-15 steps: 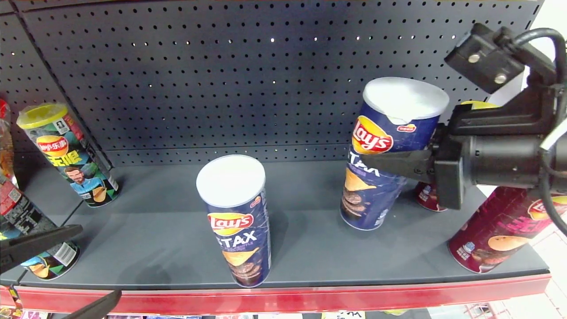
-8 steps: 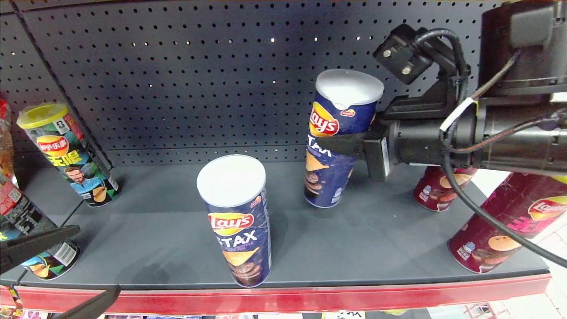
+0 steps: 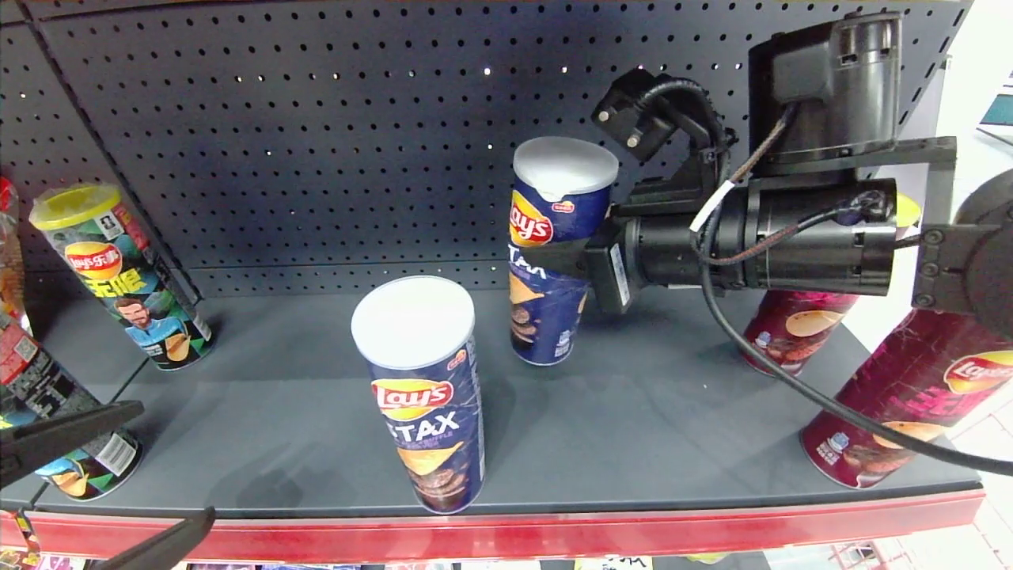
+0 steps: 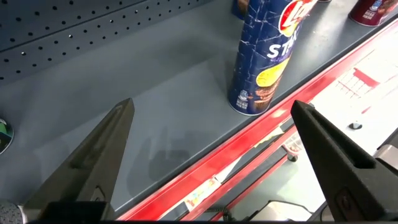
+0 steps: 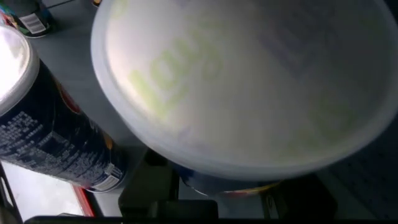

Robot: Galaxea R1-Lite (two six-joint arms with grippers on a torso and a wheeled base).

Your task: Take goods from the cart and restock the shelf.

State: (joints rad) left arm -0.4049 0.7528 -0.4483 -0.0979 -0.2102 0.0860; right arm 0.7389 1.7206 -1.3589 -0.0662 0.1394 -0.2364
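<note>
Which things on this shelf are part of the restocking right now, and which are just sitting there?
In the job: held blue can, clamped in the right gripper over the shelf.
Just standing by: front blue can, upright; two maroon cans at the right; green can at the left; left gripper, open, empty.

Head camera looks forward and down on the shelf point(image 3: 633, 427), left wrist camera sits low off its red front edge point(image 4: 211, 163), right wrist camera hangs close over the lid of the rear blue can point(image 5: 249, 81); all three share the front blue can point(image 3: 427, 412).
</note>
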